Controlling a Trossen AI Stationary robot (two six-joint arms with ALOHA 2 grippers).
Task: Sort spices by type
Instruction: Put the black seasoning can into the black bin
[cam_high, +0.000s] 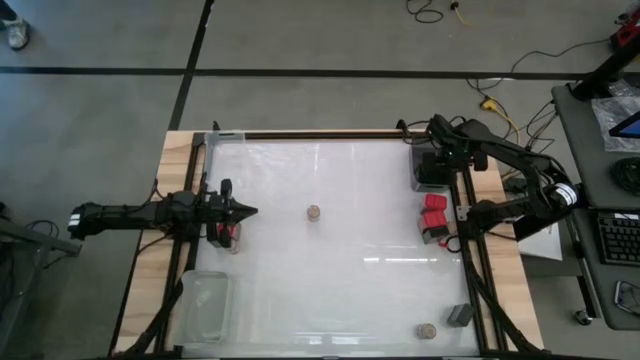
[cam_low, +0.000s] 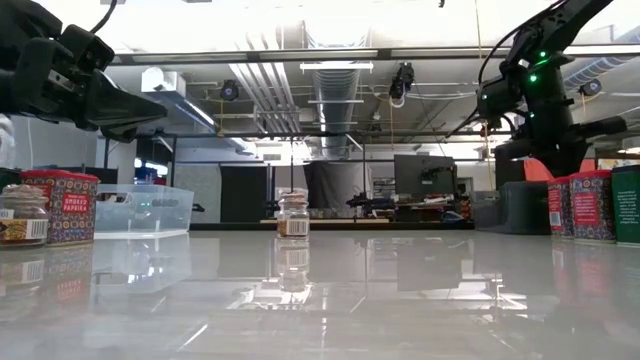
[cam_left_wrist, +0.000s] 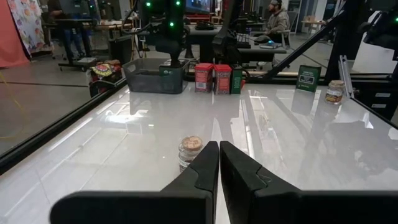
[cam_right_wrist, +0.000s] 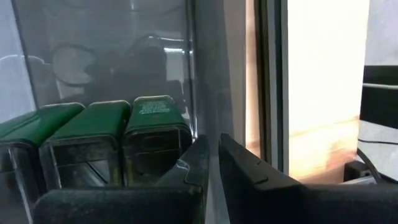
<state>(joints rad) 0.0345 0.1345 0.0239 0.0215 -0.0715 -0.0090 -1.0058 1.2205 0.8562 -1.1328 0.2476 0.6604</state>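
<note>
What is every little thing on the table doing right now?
Left pincer: shut, empty, above the table's left side.
Right pincer: shut, empty, by the green tins.
Round tan-topped glass jar: upright, alone mid-table.
Two red square-topped tins: upright, side by side.
Three green rectangular tins: in a row, touching.
Clear plastic tray: looks empty.

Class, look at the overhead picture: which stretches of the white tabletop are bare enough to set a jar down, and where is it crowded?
Bare: the wide stretch between the lone round jar at centre and the red tins at the right edge, and the near strip between the clear tray and the corner jar. Crowded: the right edge by the dark bin, and under the left gripper.
</note>
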